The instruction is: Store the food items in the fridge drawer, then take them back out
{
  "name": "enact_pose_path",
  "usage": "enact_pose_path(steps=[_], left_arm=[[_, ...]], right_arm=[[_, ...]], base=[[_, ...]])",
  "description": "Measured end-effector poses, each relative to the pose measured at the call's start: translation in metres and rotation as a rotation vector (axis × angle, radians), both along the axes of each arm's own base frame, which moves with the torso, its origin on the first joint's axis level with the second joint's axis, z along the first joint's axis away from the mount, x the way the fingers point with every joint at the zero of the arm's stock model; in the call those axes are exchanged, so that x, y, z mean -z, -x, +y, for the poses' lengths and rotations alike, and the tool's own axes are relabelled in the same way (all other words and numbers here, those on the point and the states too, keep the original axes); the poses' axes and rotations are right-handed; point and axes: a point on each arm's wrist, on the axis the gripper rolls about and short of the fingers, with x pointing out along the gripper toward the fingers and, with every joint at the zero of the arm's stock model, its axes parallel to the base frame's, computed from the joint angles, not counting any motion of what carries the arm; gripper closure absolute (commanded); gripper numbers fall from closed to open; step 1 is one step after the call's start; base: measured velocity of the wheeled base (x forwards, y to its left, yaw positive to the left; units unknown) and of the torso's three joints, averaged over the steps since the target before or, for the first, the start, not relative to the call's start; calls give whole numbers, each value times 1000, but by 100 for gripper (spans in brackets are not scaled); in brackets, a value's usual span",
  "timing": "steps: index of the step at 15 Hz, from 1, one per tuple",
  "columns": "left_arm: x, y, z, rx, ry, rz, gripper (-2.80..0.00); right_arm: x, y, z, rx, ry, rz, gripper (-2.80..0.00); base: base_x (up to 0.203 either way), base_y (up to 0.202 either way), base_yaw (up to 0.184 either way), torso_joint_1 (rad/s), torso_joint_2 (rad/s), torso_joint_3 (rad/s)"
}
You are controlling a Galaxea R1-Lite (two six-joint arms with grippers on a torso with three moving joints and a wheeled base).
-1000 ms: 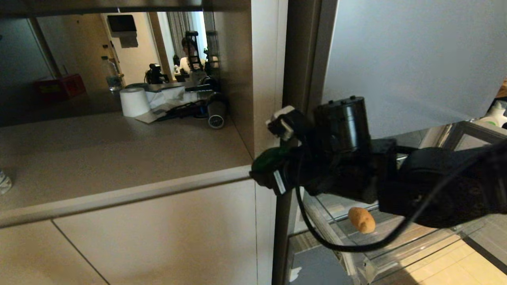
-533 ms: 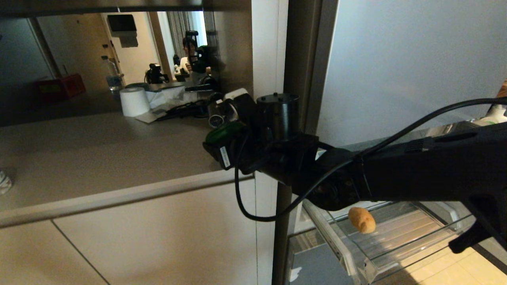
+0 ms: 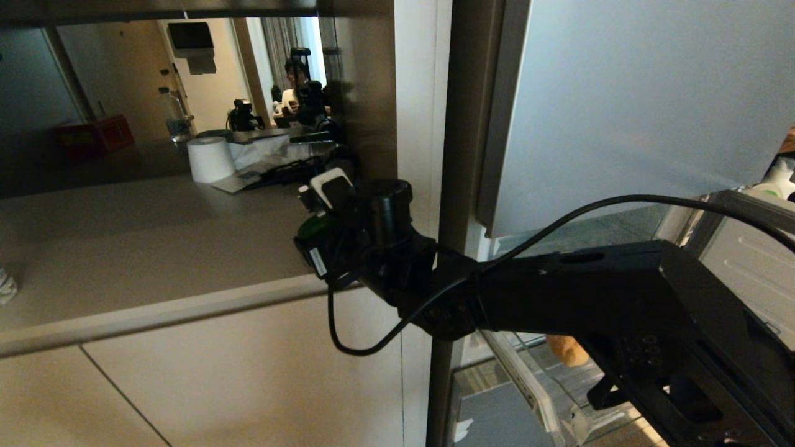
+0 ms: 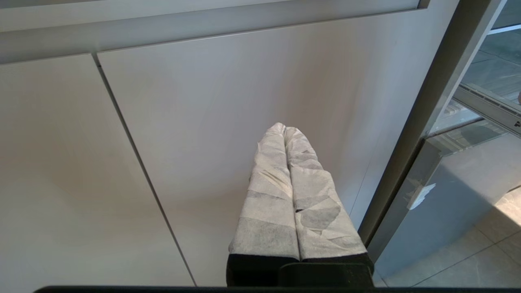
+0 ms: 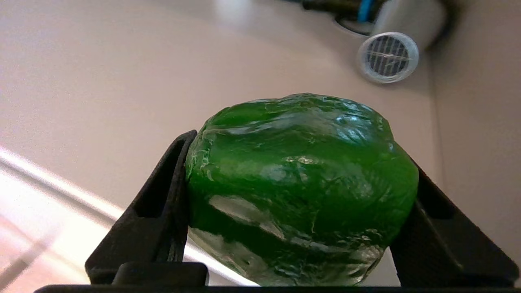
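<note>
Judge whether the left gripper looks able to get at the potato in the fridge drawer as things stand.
Probably not: the left gripper, shut, faces the cabinet front, and the right arm holding the bell pepper stretches across above the fridge drawer, half hiding the potato.

Right tool (image 5: 301, 211) clamps wide at arm's reach; left tool (image 4: 285, 134) pressed together.

Head view overlooks counter (image 3: 155, 248); right wrist view, close, perhaps shares it.
</note>
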Motion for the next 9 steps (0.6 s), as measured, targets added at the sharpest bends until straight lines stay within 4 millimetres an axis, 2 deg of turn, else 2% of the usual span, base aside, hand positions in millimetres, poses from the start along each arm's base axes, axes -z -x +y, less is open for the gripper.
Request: enact_pose_path(steps=[8, 9], left_arm=[[0, 0, 0, 0, 0, 0, 0], [0, 0, 0, 0, 0, 0, 0]], right_arm=[[17, -10, 6, 46, -54, -74, 0], [19, -12, 6, 48, -44, -81, -280]], base=[[0, 0, 0, 0, 0, 0], [0, 0, 0, 0, 0, 0]])
